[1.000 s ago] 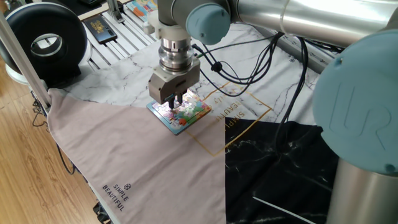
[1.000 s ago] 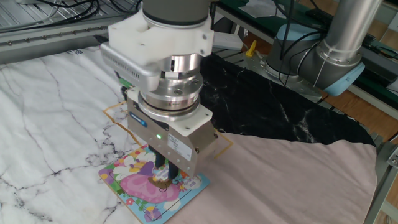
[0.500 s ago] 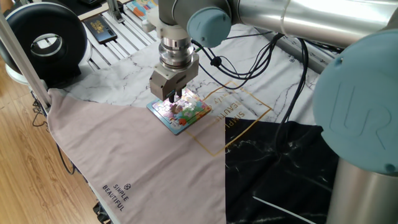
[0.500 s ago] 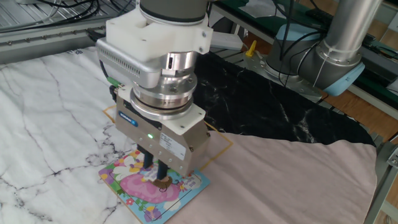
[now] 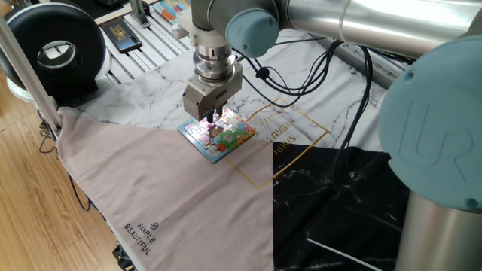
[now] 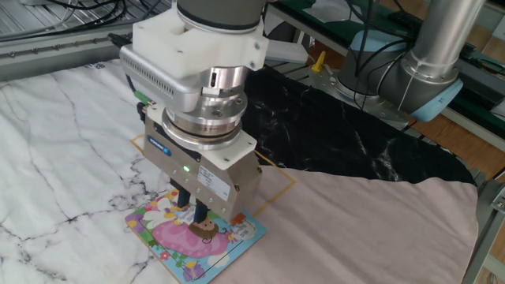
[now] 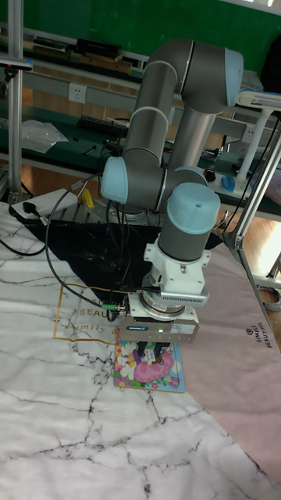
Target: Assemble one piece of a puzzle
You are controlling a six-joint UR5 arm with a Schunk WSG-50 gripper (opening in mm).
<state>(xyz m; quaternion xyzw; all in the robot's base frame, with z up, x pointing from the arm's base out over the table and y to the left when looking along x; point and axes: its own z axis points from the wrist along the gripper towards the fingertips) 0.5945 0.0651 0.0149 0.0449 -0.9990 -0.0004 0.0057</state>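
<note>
**Gripper poised over the puzzle board**

The small square pastel cartoon puzzle with a thin blue rim point(image 6: 197, 241) lies flat where the white marble-print cloth point(image 6: 55, 142) meets the grey-pink cloth point(image 5: 151, 188). The grey two-finger gripper point(image 6: 189, 210) stands upright over it. The other fixed view shows its dark fingers point(image 6: 199, 211) close together, tips at the picture; whether they grip a piece cannot be told. In the tall fixed view the fingers show below the gripper body, and a black marble cloth point(image 7: 86, 258) and green wall point(image 7: 94, 19) show behind.
</note>
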